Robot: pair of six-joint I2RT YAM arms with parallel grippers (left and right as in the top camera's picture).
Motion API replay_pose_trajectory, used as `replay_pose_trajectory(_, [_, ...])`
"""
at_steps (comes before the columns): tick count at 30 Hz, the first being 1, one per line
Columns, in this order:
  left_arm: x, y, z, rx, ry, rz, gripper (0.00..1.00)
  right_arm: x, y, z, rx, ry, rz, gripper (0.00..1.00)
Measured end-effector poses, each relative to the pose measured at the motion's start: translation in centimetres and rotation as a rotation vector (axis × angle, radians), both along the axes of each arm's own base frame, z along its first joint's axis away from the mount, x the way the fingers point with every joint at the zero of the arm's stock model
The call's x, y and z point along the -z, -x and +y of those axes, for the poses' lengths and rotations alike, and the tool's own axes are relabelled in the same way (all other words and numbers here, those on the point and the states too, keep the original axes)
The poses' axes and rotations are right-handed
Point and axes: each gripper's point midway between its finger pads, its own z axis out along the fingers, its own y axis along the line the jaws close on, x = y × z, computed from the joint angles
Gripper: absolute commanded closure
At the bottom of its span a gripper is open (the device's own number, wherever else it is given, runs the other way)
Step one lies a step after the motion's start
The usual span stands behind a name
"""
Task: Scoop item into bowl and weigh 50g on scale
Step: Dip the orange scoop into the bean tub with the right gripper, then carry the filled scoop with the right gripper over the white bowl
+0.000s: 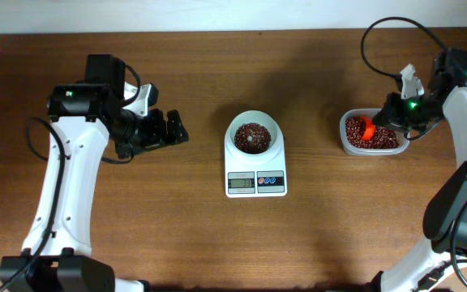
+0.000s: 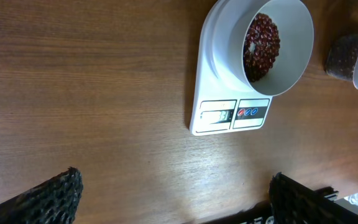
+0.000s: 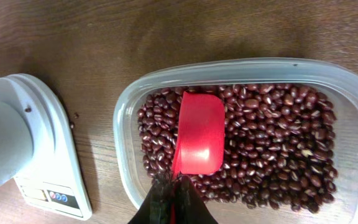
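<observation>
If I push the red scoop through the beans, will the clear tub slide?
It may slide: the tub looks like thin plastic, loose on the smooth table. The beans lie in a deep layer, so some weight likely anchors it. They are loose and should part around the scoop in the right end effector.

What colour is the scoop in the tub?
Bright red; the scoop shows best in the right wrist view.
</observation>
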Motion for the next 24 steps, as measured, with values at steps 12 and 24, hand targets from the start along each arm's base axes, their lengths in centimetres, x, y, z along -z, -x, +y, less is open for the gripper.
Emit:
replay_pose_trajectory(12, [0.0,0.0,0.0,0.000,0.000,0.000,0.01,-1.8,1.8,-6.4,0.233,-0.246,-0.032,0.96])
replay_pose_trajectory(24, [0.0,0.0,0.0,0.000,0.000,0.000,0.01,-4.2,0.6,-4.3,0.202,-0.428,-0.120,0.96])
